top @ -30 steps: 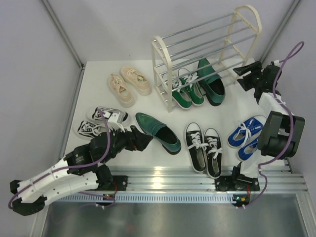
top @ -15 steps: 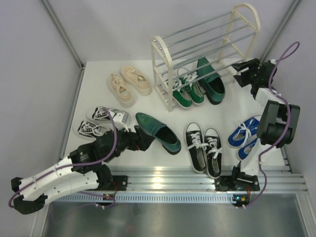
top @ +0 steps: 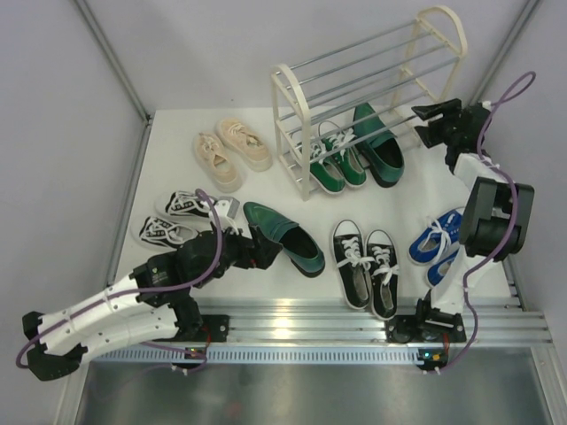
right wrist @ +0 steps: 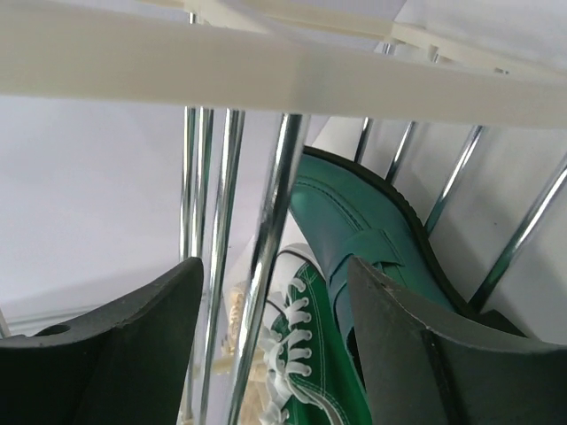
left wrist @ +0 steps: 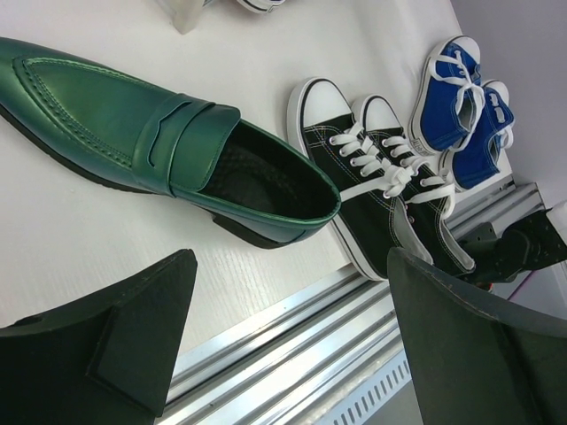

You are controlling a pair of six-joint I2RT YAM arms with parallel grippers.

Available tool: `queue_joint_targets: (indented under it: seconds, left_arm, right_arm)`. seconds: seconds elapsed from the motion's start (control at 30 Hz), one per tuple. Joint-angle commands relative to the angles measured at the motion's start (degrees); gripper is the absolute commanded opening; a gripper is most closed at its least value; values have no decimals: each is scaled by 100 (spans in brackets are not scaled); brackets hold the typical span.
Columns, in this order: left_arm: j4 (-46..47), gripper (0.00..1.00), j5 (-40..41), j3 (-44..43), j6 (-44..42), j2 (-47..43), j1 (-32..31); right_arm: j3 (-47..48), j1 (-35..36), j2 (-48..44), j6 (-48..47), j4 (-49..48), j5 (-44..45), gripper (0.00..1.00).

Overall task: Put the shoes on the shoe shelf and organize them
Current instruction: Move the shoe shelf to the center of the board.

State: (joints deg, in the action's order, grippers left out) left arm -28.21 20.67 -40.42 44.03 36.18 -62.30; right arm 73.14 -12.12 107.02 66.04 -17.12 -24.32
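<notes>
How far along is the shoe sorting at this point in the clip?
Done: the green canvas sneakers and one dark green loafer sit on the bottom tier of the shoe shelf. In hand: nothing gripped; the open left gripper faces the second loafer on the table, the open right gripper is at the shelf's rods. Left: that loafer plus the cream sneakers, striped sneakers, black canvas sneakers and blue canvas sneakers.

Left claw (top: 264, 248) at heel of green loafer (top: 285, 237), right claw (top: 420, 126) beside shoe shelf (top: 354, 64).

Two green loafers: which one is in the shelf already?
The far loafer, in the shoe shelf beside the green sneakers. The other loafer lies on the table by the left tool.
</notes>
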Motion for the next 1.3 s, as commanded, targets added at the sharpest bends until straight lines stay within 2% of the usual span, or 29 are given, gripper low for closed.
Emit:
queue_joint_targets:
  seconds: [0.0, 0.2, 0.23, 0.3, 0.43, 0.57, 0.9, 1.17, 1.23, 1.27]
  left_arm:
    - [298, 94, 60, -203, 27, -85, 8]
    - [289, 94, 96, -194, 88, -173, 8]
    - [289, 94, 96, -194, 97, -173, 8]
    - [289, 94, 87, -194, 114, -164, 8]
    - [289, 94, 17, -176, 185, -120, 8]
    - [298, 94, -19, -124, 246, -173, 8]
    - [298, 94, -71, 52, 281, -551, -1]
    - [368, 94, -98, 184, 317, -569, 8]
    - [456, 94, -115, 228, 264, -542, 8]
    - [482, 94, -124, 254, 220, -534, 8]
  right_arm:
    - [578, 192, 248, -188, 420, 454, 65]
    - [728, 254, 363, -240, 579, 656, 50]
    - [719, 245, 363, -276, 622, 639, 40]
    - [675, 219, 328, -293, 675, 612, 35]
    - [377, 184, 127, -460, 781, 699, 15]
    - [-19, 114, -190, -610, 842, 841, 4]
    - [-1187, -501, -1217, -601, 816, 437, 1]
    - [-2278, -985, -2168, -934, 913, 129, 1]
    - [-2384, -1055, -2282, -1144, 807, -108, 12]
    - [-2410, -1143, -2387, -1233, 738, -239, 27]
